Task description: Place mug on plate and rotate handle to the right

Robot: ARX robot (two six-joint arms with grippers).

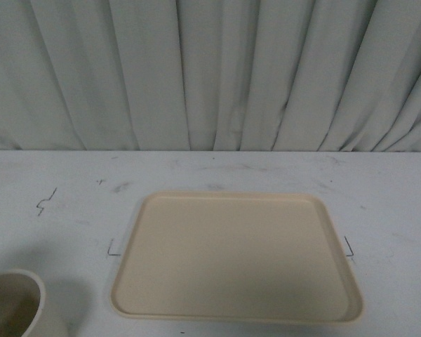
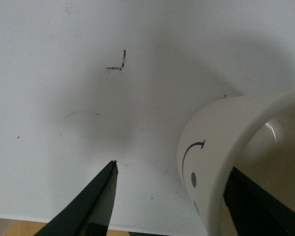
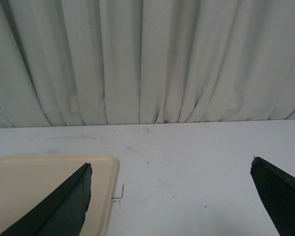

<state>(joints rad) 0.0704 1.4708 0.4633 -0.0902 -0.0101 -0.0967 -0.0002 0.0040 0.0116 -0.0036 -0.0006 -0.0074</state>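
The white mug, with a black smiley face drawn on its side, stands near left on the table, apart from the beige plate. The left gripper is spread astride the mug's wall. The right gripper is spread wide, right of the plate.

The counter is white and flat, scuffed with faint grey smudges toward its far side. The plate lies flat on it, slightly right of the middle and toward the near edge. Two small dark corner marks are drawn on the counter: one just beside the plate's left edge, the other just beside its right. A dark squiggle sits further left. At the near left stands the mug, apart from the plate — its base is out of view.
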